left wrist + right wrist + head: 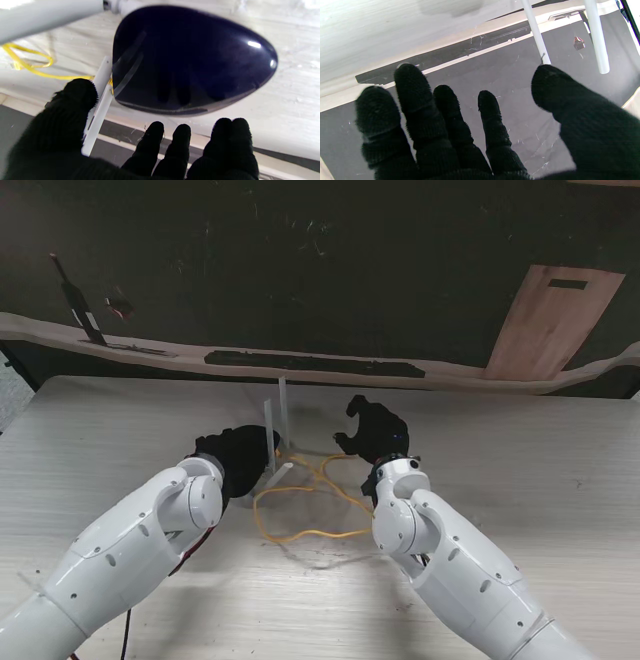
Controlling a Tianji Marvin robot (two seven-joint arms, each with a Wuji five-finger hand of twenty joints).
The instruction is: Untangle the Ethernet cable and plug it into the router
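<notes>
Steady the router, then go for the cable

Carefully now: the left hand [238, 457] hovers with fingers spread over the dark, glossy router [190, 62], gripping nothing. Its white antennas [277, 420] stand upright beside it. The yellow Ethernet cable [300, 505] lies in loose loops on the table between both arms. The right hand [372, 432] is spread and empty (plug not discernible). Best pin the router first, I judge, then lift a loop.

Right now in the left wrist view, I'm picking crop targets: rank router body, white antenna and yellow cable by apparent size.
1. router body, fills about a quarter of the view, though closeness inflates it.
2. white antenna.
3. yellow cable, thin and partly hidden.
</notes>
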